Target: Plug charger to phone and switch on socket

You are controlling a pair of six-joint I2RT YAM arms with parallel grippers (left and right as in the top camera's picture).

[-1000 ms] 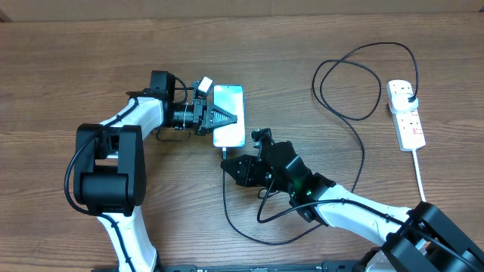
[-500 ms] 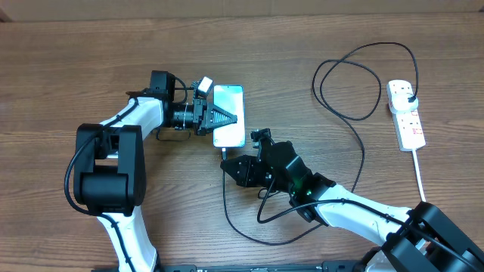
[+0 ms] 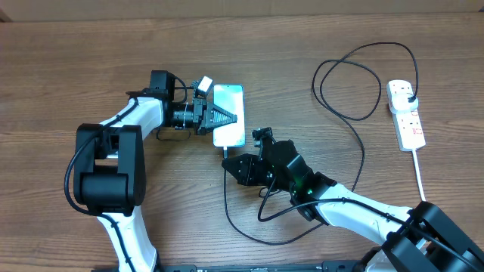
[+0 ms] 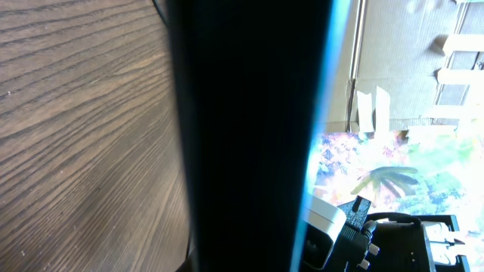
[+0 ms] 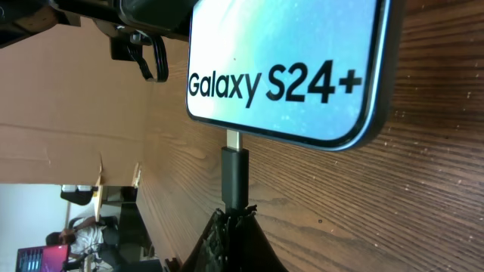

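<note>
Right at the port now: the phone (image 3: 228, 98) is held above mid-table, screen up and glowing, with the left gripper (image 3: 231, 118) reaching in from its left side. The jaws are closed on the phone's long edge, one dark finger lying flat across the glass. From the left wrist camera the handset is a black band seen edge-on, so that is all that view gives.

The left arm is stretched low and level across the table (image 3: 76, 60), wrist rolled to take the slim body sideways. I'd judge that hold sensible: the phone is rigid, light, slick and breakable at the glass, so its frame is the place for a firm hold.

The right gripper (image 3: 229, 161) is clamped tight on the charger (image 3: 224, 200), right behind the tip. The right wrist camera shows it plainly: the connector (image 5: 235, 175) stands straight up from the fingertips (image 5: 227, 242), its metal tongue at the port in the phone's bottom edge. I can't tell how deep it sits.

The cable is limp and springy, useless to push, so the stiff connector body is the only part worth holding. The right forearm comes in low from the lower right, wrist aimed up at the port.

Far right lies the socket (image 3: 408, 121), with the charger's plug (image 3: 408, 92) in its top outlet and no gripper near its switches.
</note>
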